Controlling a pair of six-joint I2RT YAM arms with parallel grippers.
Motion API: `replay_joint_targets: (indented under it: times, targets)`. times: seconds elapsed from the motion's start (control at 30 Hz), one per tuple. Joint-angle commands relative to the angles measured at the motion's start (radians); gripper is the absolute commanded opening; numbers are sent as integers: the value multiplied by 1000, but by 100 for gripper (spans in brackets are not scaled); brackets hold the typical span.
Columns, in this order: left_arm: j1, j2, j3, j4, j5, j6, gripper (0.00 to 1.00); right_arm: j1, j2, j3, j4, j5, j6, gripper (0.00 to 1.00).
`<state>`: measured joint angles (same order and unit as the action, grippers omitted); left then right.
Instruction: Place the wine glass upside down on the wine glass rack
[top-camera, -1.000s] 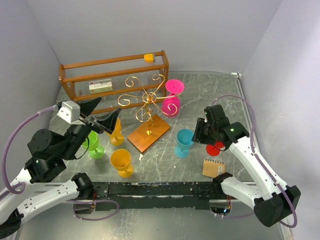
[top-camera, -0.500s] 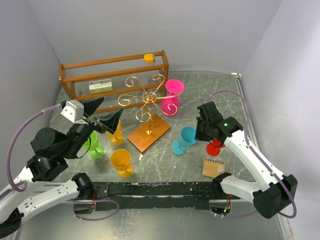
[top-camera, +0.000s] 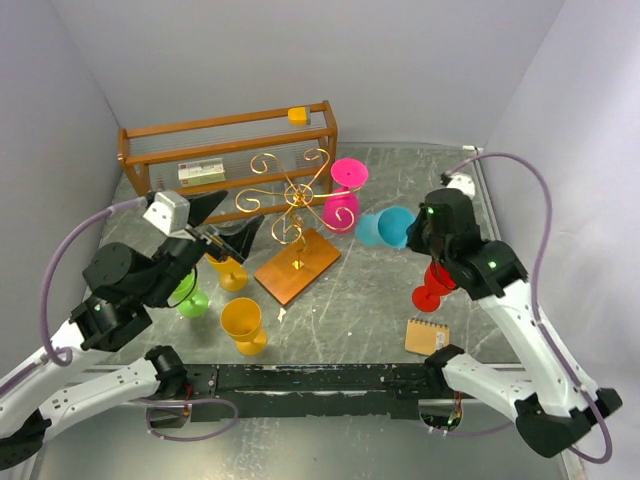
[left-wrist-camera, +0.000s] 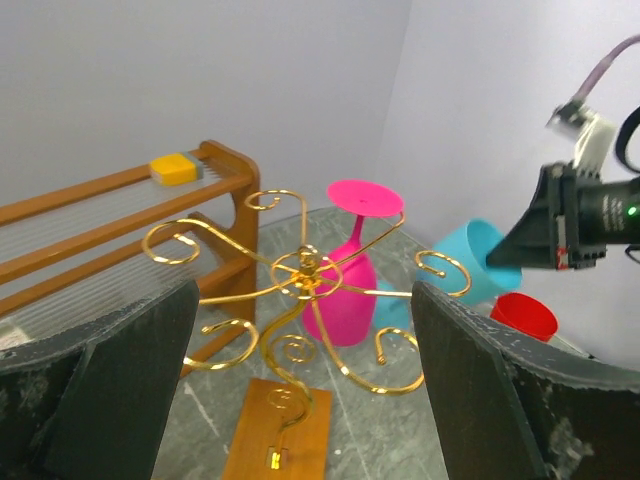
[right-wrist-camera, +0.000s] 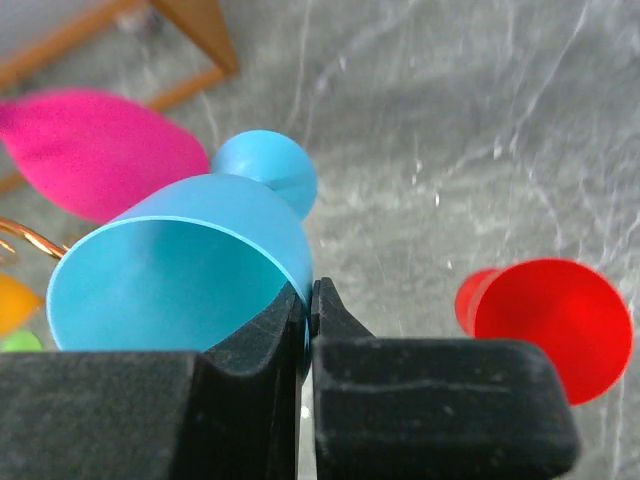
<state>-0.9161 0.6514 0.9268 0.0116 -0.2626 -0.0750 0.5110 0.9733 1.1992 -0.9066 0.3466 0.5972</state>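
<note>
The wine glass rack (top-camera: 290, 196) is gold wire scrolls on a post over a rectangular wooden base (top-camera: 297, 265), mid-table. My right gripper (top-camera: 412, 231) is shut on the rim of a blue wine glass (top-camera: 384, 228), which hangs in the air on its side, foot pointing left toward the rack. In the right wrist view my right gripper (right-wrist-camera: 311, 292) pinches the wall of the blue wine glass (right-wrist-camera: 180, 260). My left gripper (top-camera: 228, 222) stands open left of the rack, holding nothing. In the left wrist view the rack (left-wrist-camera: 300, 275) fills the gap between its fingers (left-wrist-camera: 480, 390).
A pink glass (top-camera: 344, 196) is upside down at the rack's right arm. A red glass (top-camera: 432, 290) and a notebook (top-camera: 427, 336) lie at the right. Green (top-camera: 188, 296) and two orange glasses (top-camera: 242, 325) stand left of the base. A slatted wooden shelf (top-camera: 230, 150) stands behind.
My right gripper shut on the blue wine glass, lifted it off the table and carried it back toward the rack, tipping it sideways. My left arm edged forward and right.
</note>
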Motion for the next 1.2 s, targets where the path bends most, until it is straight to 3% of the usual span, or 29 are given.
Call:
replay_joint_targets:
  times: [0.0, 0.23, 0.43, 0.57, 0.7, 0.9, 1.17]
  targets:
    - [-1, 73, 80, 39, 92, -95, 98, 3, -95, 59, 132, 158, 21, 0]
    - [-1, 184, 172, 62, 261, -321, 96, 2, -318, -37, 377, 152, -44, 0]
    - [0, 253, 179, 179, 396, -453, 96, 1, -433, -72, 549, 83, -70, 0]
    - [0, 307, 186, 293, 423, -533, 93, 2, -470, -127, 713, -48, -72, 0]
    - [0, 362, 166, 467, 454, -706, 92, 2, -478, -144, 795, -128, -74, 0]
    - [-3, 456, 173, 608, 435, -914, 98, 3, -473, -176, 896, -247, -40, 0]
    - [-11, 553, 187, 750, 364, -1037, 92, 2, -449, -187, 968, -362, -6, 0]
